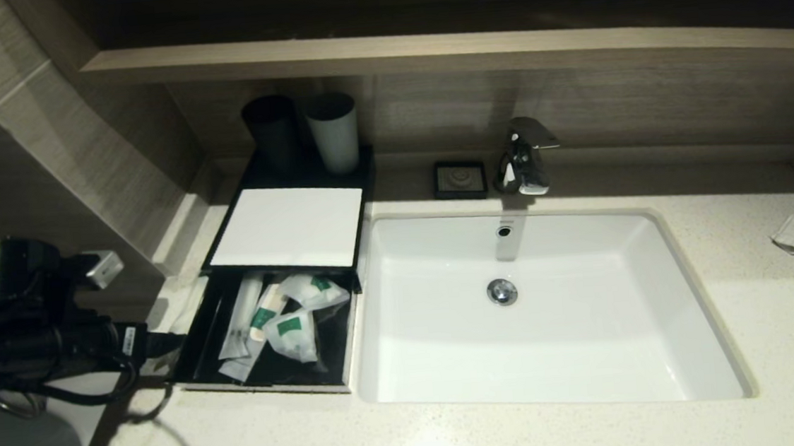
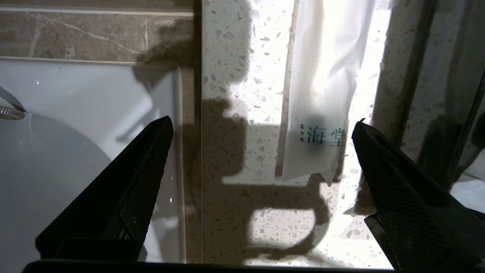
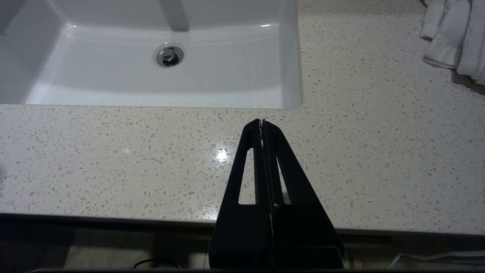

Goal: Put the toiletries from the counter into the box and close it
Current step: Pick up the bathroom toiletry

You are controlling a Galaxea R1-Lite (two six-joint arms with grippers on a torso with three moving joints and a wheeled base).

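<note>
Worktop (image 1: 456,438) holds black box (image 1: 196,366), drawer pulled out, not closed, several sachets (image 1: 290,328) already inside. One long white packet (image 2: 322,94) left on worktop, lying just ahead of left gripper (image 2: 261,132), between its spread-apart fingers, not grasped. Right gripper (image 3: 262,123) clenched on nothing, parked over worktop front edge, far from box. Left to do, likely: last packet in, drawer shut.

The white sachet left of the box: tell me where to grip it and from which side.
Grip the white sachet across its narrow width near the printed end, coming straight down from above. It lies flat and long on the counter, already between the open left gripper's fingers, with the box close alongside.
</note>
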